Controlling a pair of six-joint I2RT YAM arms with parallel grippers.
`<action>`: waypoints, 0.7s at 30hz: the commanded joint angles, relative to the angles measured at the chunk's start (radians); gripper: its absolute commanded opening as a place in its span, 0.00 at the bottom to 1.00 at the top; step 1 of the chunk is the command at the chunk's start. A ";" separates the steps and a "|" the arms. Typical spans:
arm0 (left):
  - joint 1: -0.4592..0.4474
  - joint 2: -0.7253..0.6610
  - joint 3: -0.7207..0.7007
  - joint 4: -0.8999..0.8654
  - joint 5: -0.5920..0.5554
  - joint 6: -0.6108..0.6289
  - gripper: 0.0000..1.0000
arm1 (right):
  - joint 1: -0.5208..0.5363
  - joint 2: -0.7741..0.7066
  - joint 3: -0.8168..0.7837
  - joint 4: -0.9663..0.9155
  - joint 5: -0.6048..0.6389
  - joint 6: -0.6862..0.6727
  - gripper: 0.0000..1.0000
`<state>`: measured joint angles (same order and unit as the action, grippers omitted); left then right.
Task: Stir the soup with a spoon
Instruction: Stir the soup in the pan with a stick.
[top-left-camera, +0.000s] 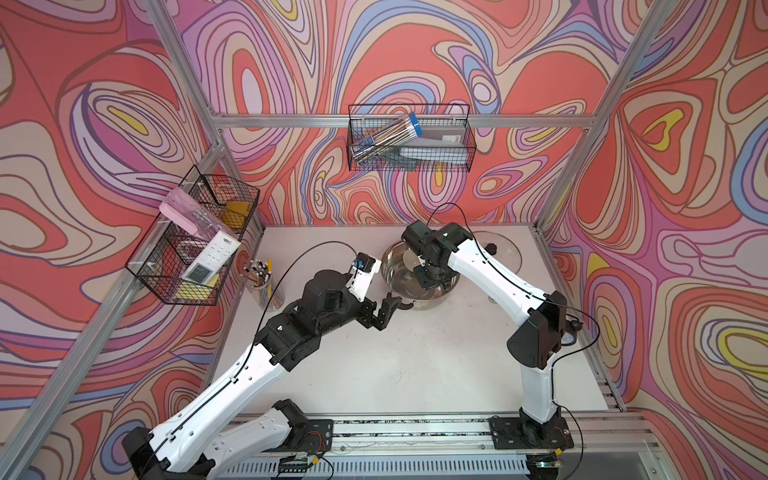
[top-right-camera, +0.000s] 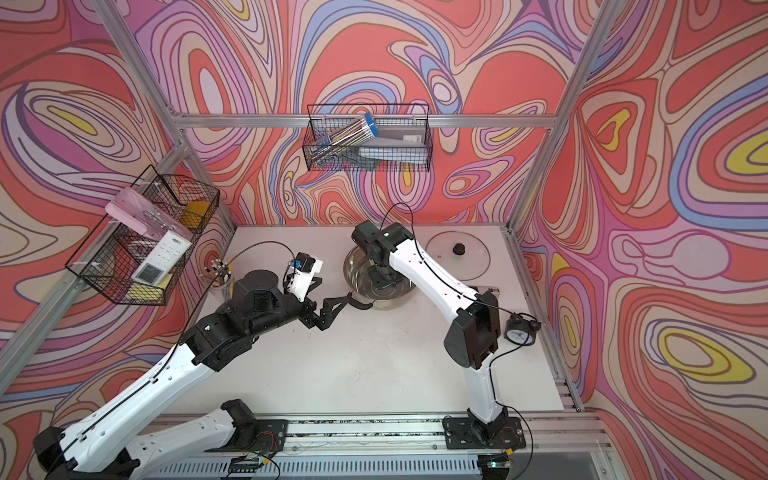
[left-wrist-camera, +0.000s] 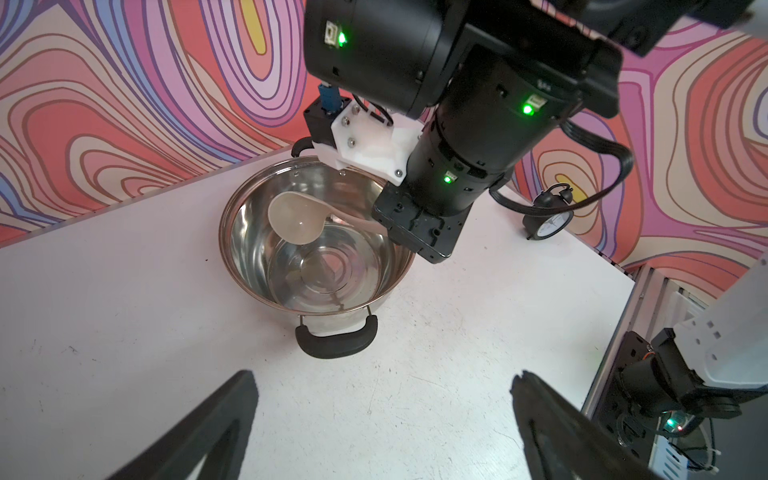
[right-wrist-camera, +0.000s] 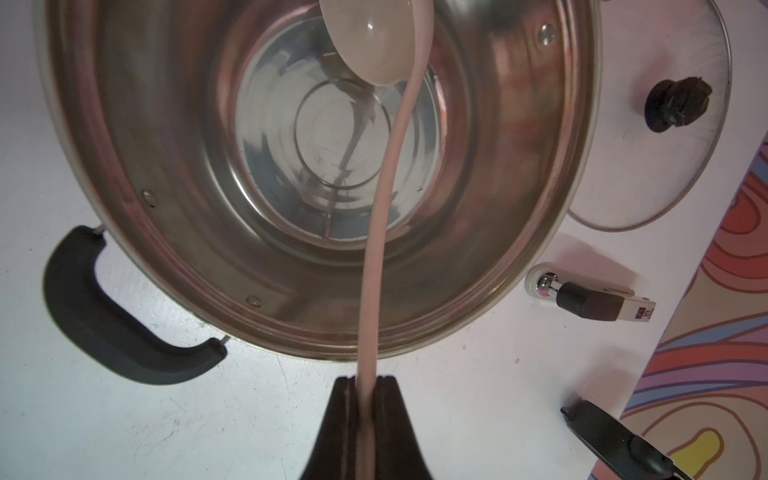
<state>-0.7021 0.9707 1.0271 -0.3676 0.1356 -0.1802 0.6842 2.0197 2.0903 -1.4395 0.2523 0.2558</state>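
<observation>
Right wrist view shows the right tool (right-wrist-camera: 368, 380) clenched on the spoon (right-wrist-camera: 384, 199) at its handle end, bowl hanging inside the pot (right-wrist-camera: 519, 257), above its bottom. Empty, the left tool (left-wrist-camera: 382, 376) gapes just short of the pot's black handle (left-wrist-camera: 336, 345). On the desk (right-wrist-camera: 478, 415) the lid (right-wrist-camera: 623, 166) lies beside the pot. Pickup looks done; the stirring circles seemingly remain.

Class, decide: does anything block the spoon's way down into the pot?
Nothing visible does. The right gripper holds the spoon over the open pot; the lid lies beside it.
</observation>
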 joint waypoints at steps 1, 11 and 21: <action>-0.008 -0.001 0.001 0.008 0.002 0.001 0.99 | 0.030 0.022 0.038 -0.011 -0.019 -0.010 0.00; -0.008 0.002 -0.007 0.021 0.007 -0.007 0.99 | 0.068 -0.074 -0.083 0.003 -0.058 0.026 0.00; -0.008 0.020 -0.005 0.033 0.018 -0.008 0.99 | 0.063 -0.218 -0.307 0.026 0.028 0.068 0.00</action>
<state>-0.7021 0.9844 1.0271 -0.3656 0.1368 -0.1837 0.7486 1.8381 1.8065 -1.4296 0.2279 0.2981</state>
